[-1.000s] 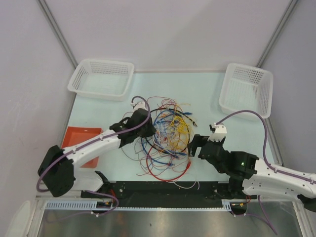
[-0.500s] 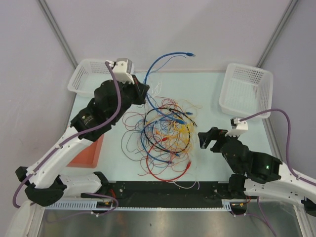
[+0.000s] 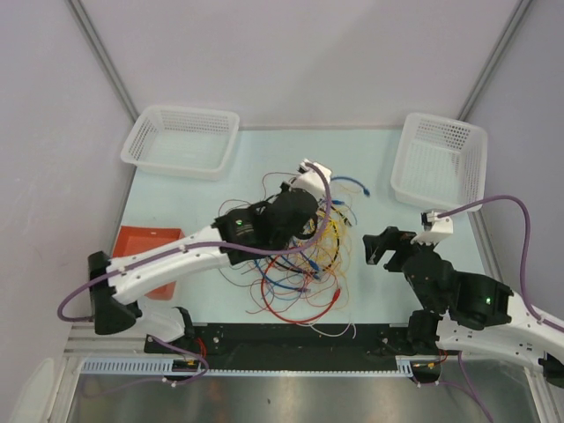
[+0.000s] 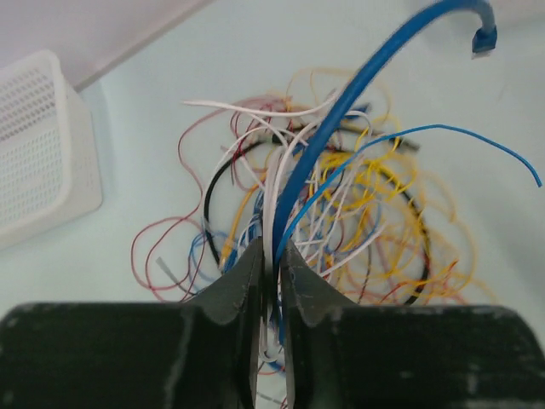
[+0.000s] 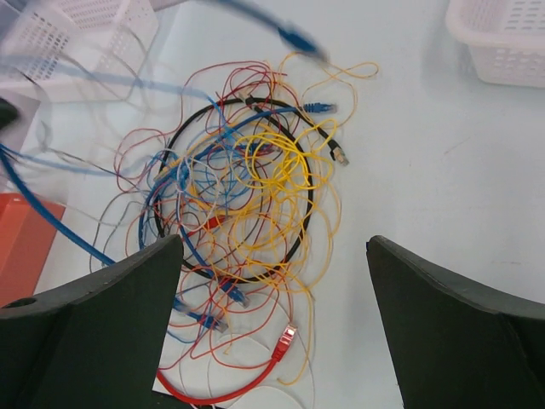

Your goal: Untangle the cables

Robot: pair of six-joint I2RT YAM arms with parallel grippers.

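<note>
The cables (image 3: 304, 264) lie in a loose tangle of red, blue, yellow, black and white wires mid-table. My left gripper (image 3: 305, 205) hangs over the top of the tangle. In the left wrist view it (image 4: 271, 256) is shut on a thick blue cable (image 4: 358, 94) and thin white wires. The blue cable rises to a free plug (image 4: 484, 38). My right gripper (image 3: 381, 247) is open and empty to the right of the tangle. In the right wrist view its fingers (image 5: 128, 281) frame the heap (image 5: 247, 196) from above.
A white basket (image 3: 181, 139) stands at the back left and another (image 3: 439, 159) at the back right. An orange tray (image 3: 141, 251) lies at the left edge, partly under my left arm. A red plug (image 5: 285, 338) lies at the near side of the tangle.
My left arm lifted a blue cable high toward the back left, then came down over the tangle with it. My right gripper drew back a little to the right.
</note>
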